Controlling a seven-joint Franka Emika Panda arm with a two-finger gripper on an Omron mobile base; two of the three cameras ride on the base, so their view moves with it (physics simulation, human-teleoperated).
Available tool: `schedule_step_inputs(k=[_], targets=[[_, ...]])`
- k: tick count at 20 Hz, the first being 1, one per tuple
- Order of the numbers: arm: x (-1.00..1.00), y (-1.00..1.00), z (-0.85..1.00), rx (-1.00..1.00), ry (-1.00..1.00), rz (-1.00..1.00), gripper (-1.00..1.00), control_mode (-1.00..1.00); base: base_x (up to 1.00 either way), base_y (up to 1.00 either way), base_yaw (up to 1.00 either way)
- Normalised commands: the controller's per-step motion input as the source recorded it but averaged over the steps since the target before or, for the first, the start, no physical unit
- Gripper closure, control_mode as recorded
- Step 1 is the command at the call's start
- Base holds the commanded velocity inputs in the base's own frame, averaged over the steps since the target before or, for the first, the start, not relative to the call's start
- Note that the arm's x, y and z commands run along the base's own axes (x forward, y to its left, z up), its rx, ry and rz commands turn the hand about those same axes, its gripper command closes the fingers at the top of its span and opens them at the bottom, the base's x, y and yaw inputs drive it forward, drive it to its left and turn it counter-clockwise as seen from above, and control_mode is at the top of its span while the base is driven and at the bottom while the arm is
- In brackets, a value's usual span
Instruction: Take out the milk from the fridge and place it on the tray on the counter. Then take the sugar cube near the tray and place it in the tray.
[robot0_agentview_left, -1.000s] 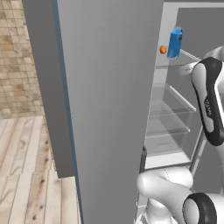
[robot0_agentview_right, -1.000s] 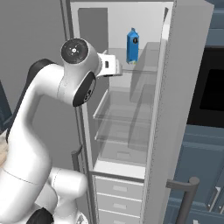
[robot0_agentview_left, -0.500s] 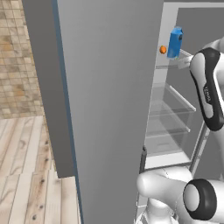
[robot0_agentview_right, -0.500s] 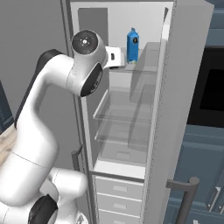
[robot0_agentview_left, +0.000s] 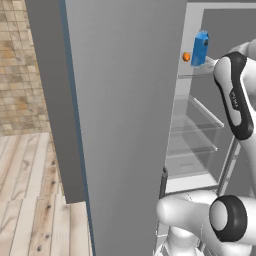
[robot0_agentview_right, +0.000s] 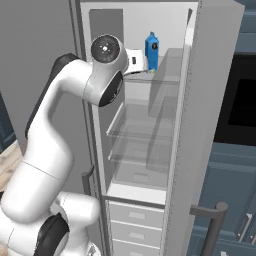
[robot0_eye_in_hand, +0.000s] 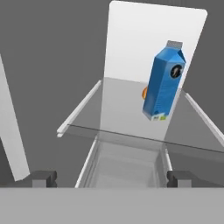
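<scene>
My hand (robot0_eye_in_hand: 112, 178) stands with its jaws spread to full width and holds nothing. Both fingertips (robot0_eye_in_hand: 43, 177) sit level with each other, just outside the front edge of the top glass shelf (robot0_eye_in_hand: 131, 113) of the fridge (robot0_agentview_right: 220, 100), whose door (robot0_agentview_left: 120, 125) stands swung wide.

The milk (robot0_eye_in_hand: 163, 81) stands upright on that shelf, toward its back and off to the right of my line of approach as the hand view shows it. It is well apart from the fingertips; there is no contact yet. A small orange item (robot0_eye_in_hand: 145, 92) sits just behind the carton on its left side, partly hidden.

Assessment of the step in hand, the reach and grasp:
- My centreline points left of the carton. I should shift toward it before advancing, so that it ends up midway between the fingers.
- Advance level, above the shelf, so the fingertips clear the front edge of the glass.
- The carton is tall and narrow and, I judge, will tip readily if one finger nudges it first. Grip across the flat body, below the gable.
- Keep clear of the orange item, which could roll if pushed.

The tray and the sugar cube belong to later steps.
</scene>
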Motion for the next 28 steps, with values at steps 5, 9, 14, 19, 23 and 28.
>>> schedule_step_inputs(k=[5,9,14,19,23,28], targets=[[0.41,-0.06,0.19,0.0,0.0,-0.01,-1.0,-1.0,0.0,0.0,0.0],[0.3,-0.24,0.13,0.0,0.0,0.0,-1.0,-1.0,0.0,0.0,0.0],[0.32,-0.28,0.06,0.0,-0.01,0.0,-1.0,-1.0,0.0,0.0,0.0],[0.4,-0.22,0.01,0.0,-0.01,0.0,-1.0,-1.0,0.0,0.0,0.0],[0.52,-0.21,0.0,0.0,-0.02,0.0,-1.0,-1.0,0.0,0.0,0.0],[0.45,-0.25,0.0,0.0,0.0,0.01,-1.0,-1.0,0.0,0.0,0.0]])
